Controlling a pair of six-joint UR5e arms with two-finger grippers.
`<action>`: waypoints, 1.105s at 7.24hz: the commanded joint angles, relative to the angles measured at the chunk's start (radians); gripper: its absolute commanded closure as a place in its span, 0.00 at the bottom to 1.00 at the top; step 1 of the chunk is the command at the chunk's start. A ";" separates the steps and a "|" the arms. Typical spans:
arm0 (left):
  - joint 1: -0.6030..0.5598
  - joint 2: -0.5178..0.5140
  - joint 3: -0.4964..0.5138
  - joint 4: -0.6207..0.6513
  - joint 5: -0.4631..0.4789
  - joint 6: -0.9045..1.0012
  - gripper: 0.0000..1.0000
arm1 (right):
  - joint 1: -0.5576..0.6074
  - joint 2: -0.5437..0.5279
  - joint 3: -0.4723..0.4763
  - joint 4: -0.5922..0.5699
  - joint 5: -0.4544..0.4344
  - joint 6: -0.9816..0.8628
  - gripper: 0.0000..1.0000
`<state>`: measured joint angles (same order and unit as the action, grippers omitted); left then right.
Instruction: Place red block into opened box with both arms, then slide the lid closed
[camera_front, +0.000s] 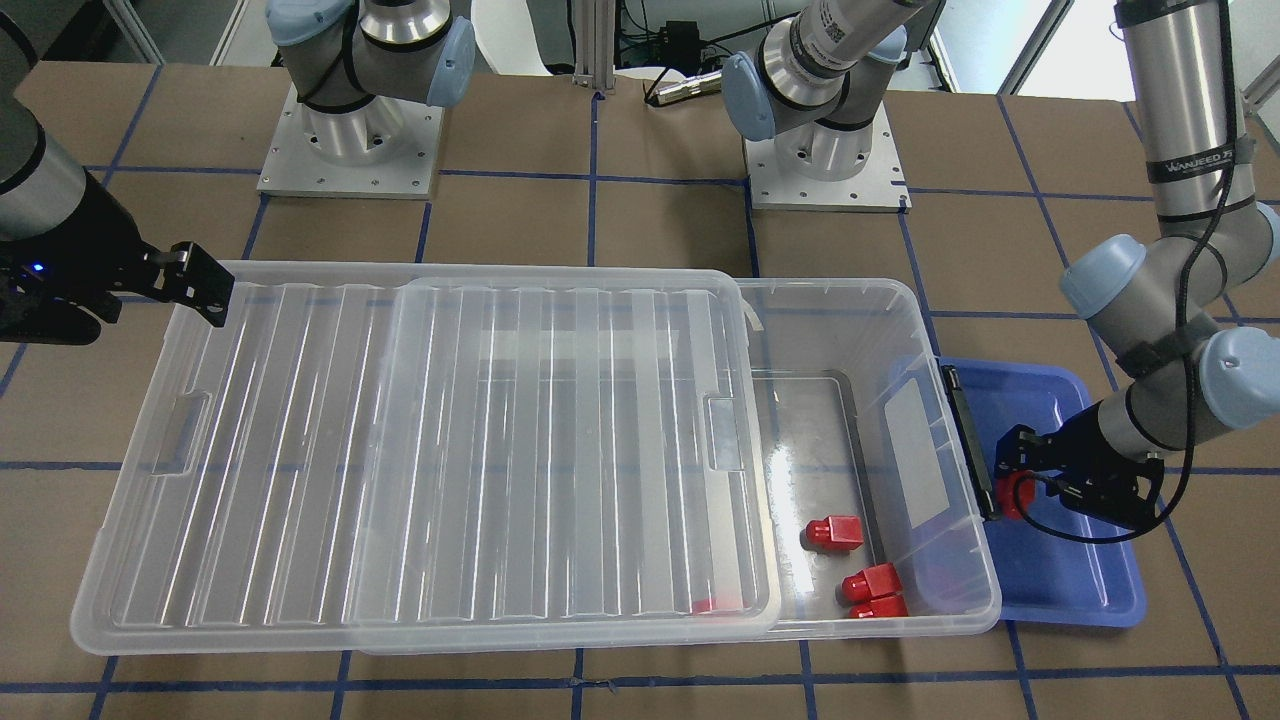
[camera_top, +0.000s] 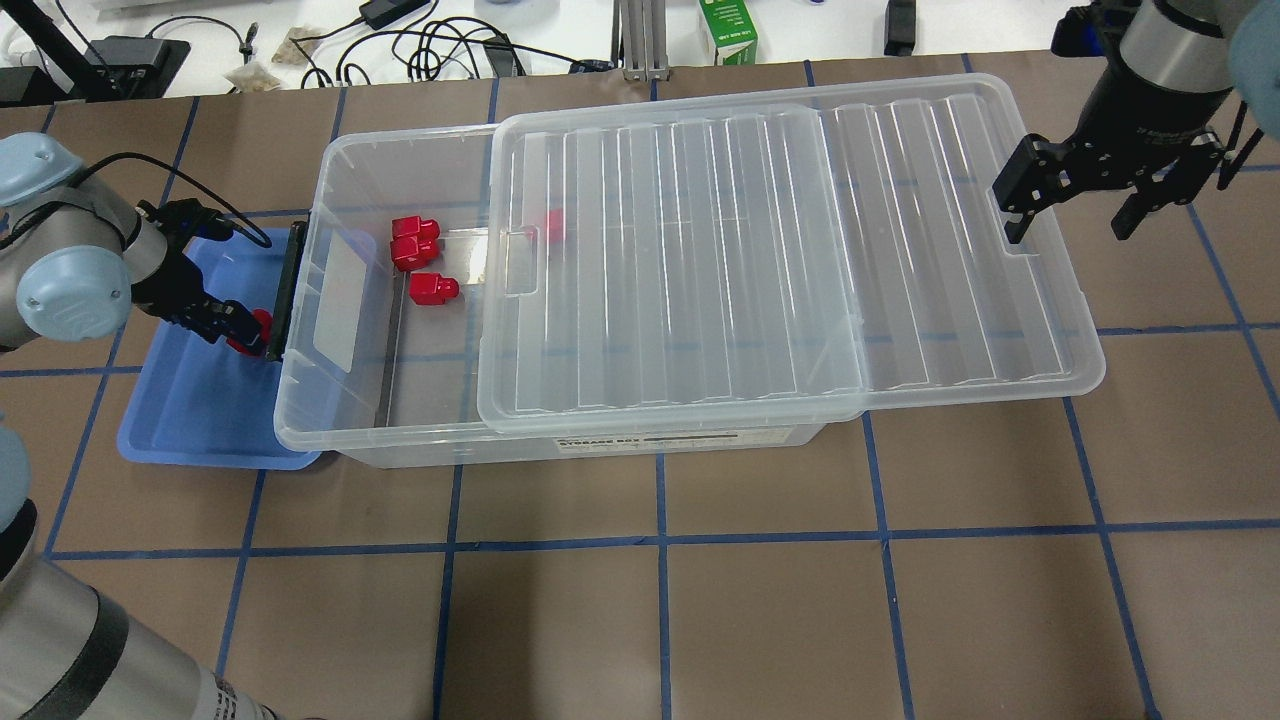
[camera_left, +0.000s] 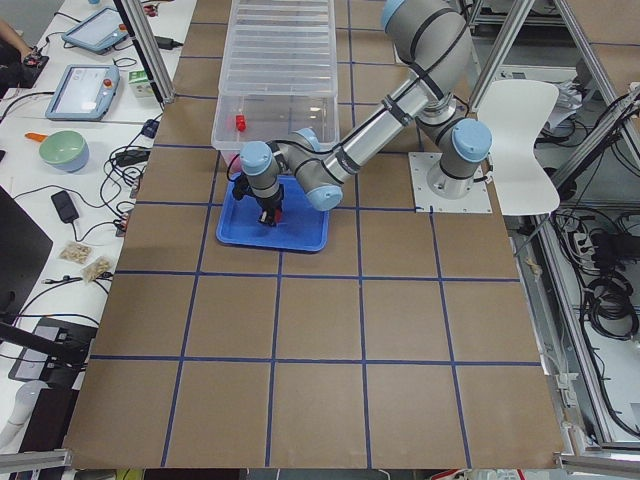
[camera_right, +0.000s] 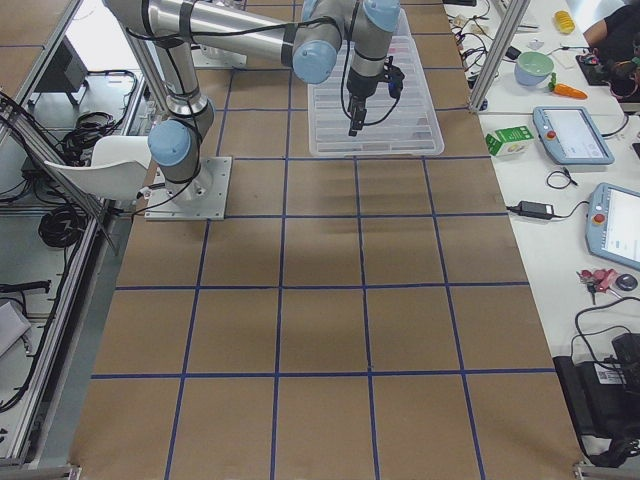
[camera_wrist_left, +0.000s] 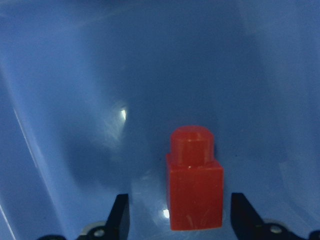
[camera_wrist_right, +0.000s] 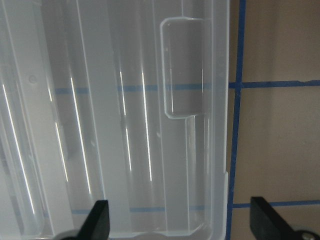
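The box (camera_top: 300, 400) lies lengthwise across the table with the lid (camera_top: 700, 250) slid toward my right, leaving the end near my left arm uncovered. Three red blocks (camera_top: 433, 289) lie in that uncovered end, and one more shows under the lid (camera_front: 400, 450). Another red block (camera_wrist_left: 195, 180) rests in the blue tray (camera_top: 190, 420) beside the box. My left gripper (camera_top: 245, 335) is low in the tray and open, its fingers on either side of this block with a gap on each side. My right gripper (camera_top: 1072, 215) hangs open above the lid's far end, near its notch (camera_wrist_right: 182, 67).
The blue tray (camera_front: 1080, 590) is tucked under the box's end with the black bar (camera_front: 968, 440). Both arm bases (camera_front: 350, 150) stand behind the box. Cables and a green carton (camera_top: 727, 30) lie beyond the table. Tablets and a bowl sit on side benches.
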<state>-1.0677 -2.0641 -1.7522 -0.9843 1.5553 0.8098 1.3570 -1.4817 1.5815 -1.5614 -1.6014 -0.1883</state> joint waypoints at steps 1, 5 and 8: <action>-0.011 0.034 0.010 -0.014 0.009 -0.004 1.00 | 0.016 -0.044 -0.003 0.036 0.040 0.051 0.00; -0.145 0.237 0.187 -0.382 0.015 -0.165 1.00 | 0.019 -0.103 0.006 0.084 0.028 0.053 0.00; -0.357 0.318 0.166 -0.421 0.014 -0.514 1.00 | 0.019 -0.103 0.011 0.084 0.025 0.053 0.00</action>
<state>-1.3409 -1.7688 -1.5786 -1.3977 1.5672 0.4293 1.3759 -1.5845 1.5906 -1.4775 -1.5757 -0.1350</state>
